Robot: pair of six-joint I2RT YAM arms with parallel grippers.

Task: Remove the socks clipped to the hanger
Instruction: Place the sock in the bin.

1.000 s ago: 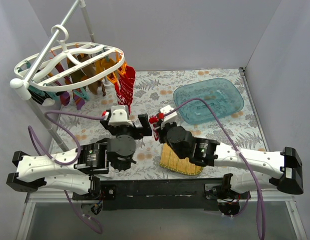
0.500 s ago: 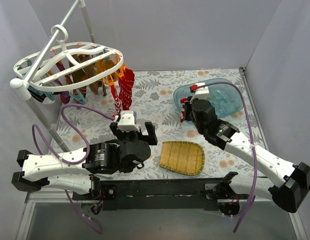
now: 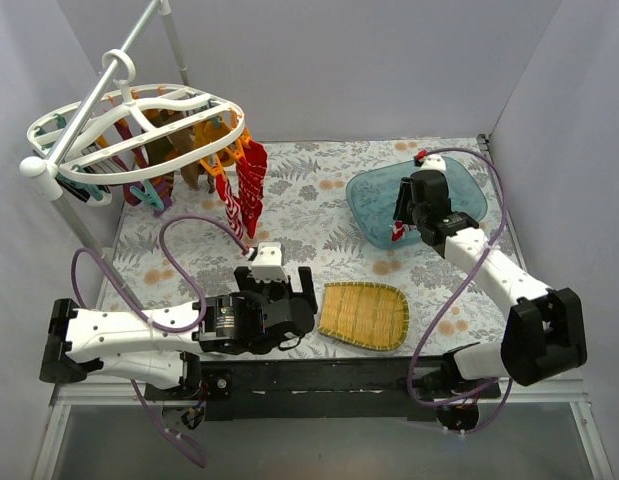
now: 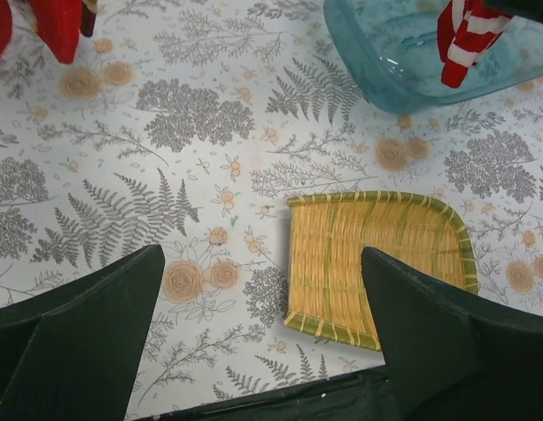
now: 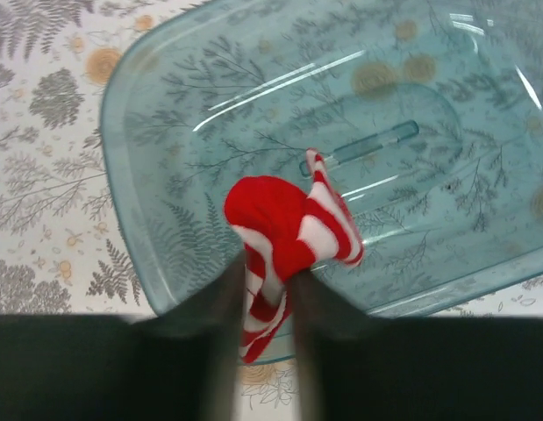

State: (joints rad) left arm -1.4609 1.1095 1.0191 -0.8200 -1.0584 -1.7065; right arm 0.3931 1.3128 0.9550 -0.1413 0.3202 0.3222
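The red-and-white striped sock (image 5: 289,224) hangs limp over the teal tray (image 5: 122,175) at the table's far right corner, pinched between the nearly closed fingers of the right gripper (image 5: 269,272); the left gripper (image 4: 260,254) gapes wide and empty near the front edge; the other socks (image 3: 251,185) dangle from the hanger (image 3: 204,97) over the far left corner; light, soft and floppy, they are probably best pinched on the fabric just below a clip.

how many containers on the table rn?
2. A clear teal tub at the back right, and a woven bamboo tray near the front centre. Nothing looks big enough to hide another.
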